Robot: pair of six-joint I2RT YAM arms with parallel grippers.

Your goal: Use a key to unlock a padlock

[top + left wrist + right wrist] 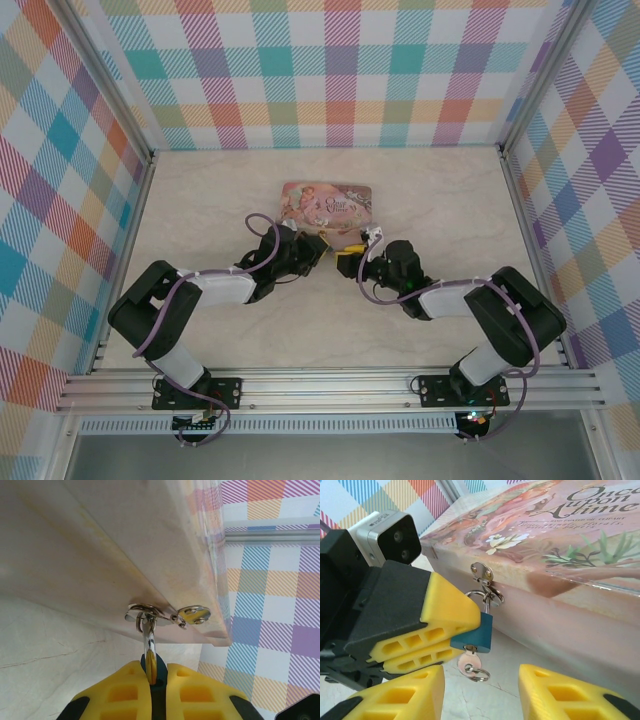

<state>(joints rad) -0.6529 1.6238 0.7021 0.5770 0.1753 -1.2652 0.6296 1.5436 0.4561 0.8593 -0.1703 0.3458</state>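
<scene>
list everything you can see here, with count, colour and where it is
tin: 1, pink with pictures, middle of the table
hasp: 1, silver, on the tin's front wall
padlock: 1, blue, hanging from the hasp
key: 1, silver with a ring, under the padlock, apparently in its keyhole
table: 1, pale marbled
walls: 3, pastel plaid, around the table
left arm: 1, black and white, reaching to the tin
right arm: 1, black and white, reaching to the tin
left tool: 1, yellow fingers, shut on the padlock
right tool: 1, yellow fingers, open, near the key
</scene>
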